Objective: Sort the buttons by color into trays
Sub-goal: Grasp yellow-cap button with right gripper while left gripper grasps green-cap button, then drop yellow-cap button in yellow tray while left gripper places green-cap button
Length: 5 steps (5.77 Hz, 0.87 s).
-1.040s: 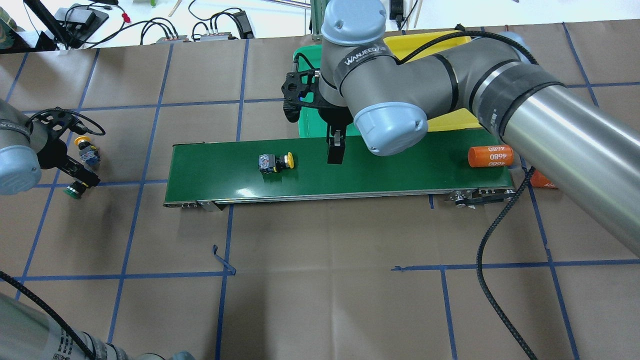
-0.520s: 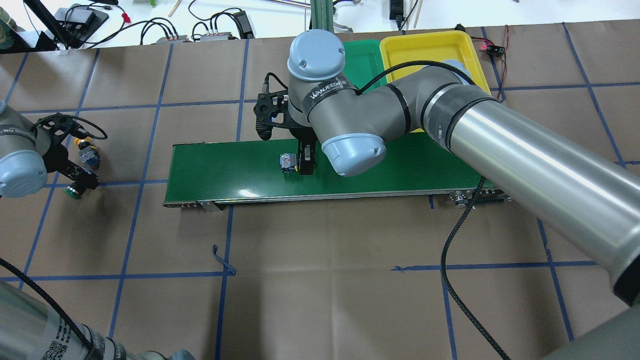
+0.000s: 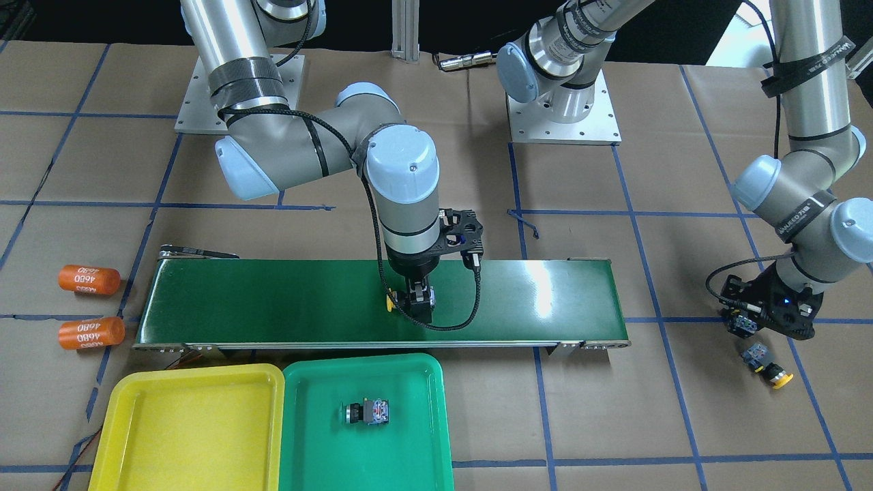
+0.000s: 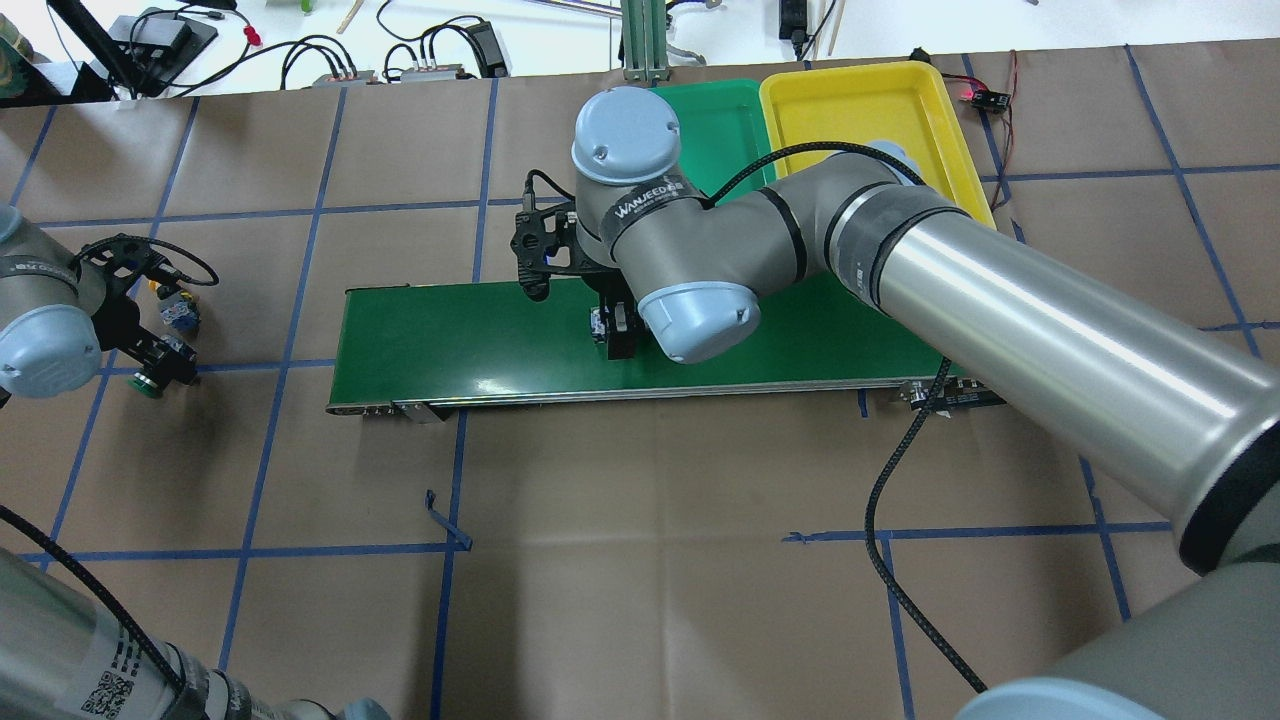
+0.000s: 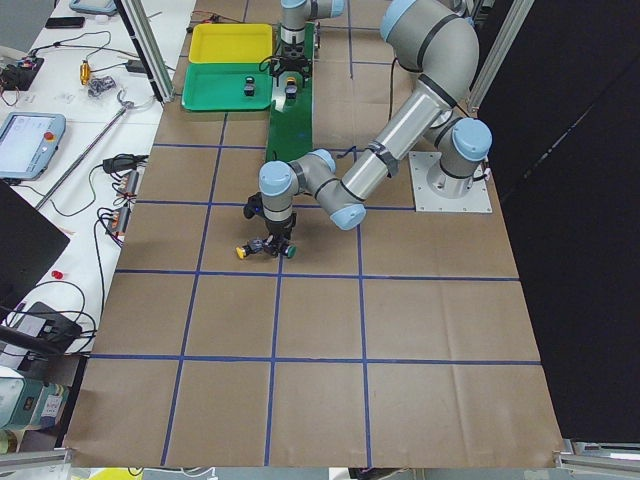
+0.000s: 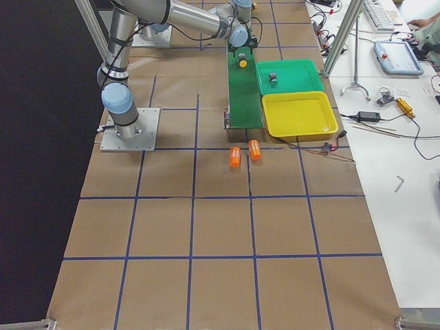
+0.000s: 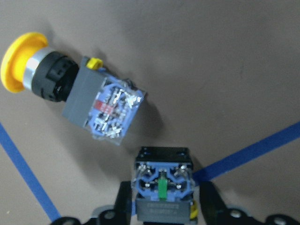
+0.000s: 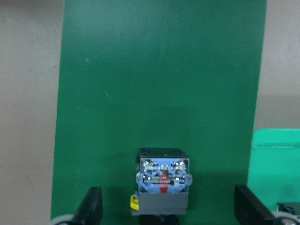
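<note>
- We see right tool [image 3: 419, 305] spread wide, straddling yellow button [image 8: 163, 180] mid conveyor belt [image 3: 273, 300].
- Left tool [image 7: 166, 206] closes around green button [image 7: 162, 180] near tabletop [image 4: 640, 550] left edge; second yellow button [image 7: 70, 101] just beside.

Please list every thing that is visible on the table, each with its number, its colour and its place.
conveyor belt: 1, dark green, middle of the table
yellow tray: 1, yellow, beside the belt, holds nothing
green tray: 1, teal-green, next to the yellow tray
button in the green tray: 1, cap colour unclear, lying on its side
yellow button on the belt: 1, yellow cap, between the right fingers
yellow button on the table: 1, yellow cap, near the left gripper
green button: 1, green cap, on the table
orange cylinders: 2, orange, off the belt's end
right gripper: 1, black, open
left gripper: 1, black, closing around the green button
</note>
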Motion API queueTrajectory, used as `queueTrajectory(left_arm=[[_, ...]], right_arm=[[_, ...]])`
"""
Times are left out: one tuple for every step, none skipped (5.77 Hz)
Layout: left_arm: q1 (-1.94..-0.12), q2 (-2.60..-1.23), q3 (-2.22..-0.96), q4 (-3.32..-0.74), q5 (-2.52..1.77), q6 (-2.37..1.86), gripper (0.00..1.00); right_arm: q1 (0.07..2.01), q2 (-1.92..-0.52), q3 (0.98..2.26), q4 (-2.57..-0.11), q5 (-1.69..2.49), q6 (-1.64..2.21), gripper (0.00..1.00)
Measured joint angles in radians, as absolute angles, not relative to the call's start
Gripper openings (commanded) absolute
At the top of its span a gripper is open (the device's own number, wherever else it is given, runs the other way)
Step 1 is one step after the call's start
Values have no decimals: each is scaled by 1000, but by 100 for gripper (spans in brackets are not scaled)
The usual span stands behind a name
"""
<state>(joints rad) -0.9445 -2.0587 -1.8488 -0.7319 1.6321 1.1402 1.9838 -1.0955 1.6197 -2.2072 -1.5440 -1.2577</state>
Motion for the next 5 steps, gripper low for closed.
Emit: queueTrajectory(left_arm=[[-946,-2052,-1849,-736,1633,1141,0],[-952,-2039,-1850,-751,1633,1141,0],[-964,-1999,-1852,-801,1630,1141,0],[-992,-1930,-1860,-874,1624,1147,0],[-1059,-1854,-1876,-945,1621,1162,0]], right_arm=[[1959,-1103,1646,-2205,-1575,-1259,70],[1927,-1118,1682,-2204,-1588,-1259,45],[1901,-1135,1714,-2203,-1592,-1267,23],[1879,-1151,1728,-2202,-1602,-1290,21],[1849,-1178,1731,-2201,-1616,-1334,21]])
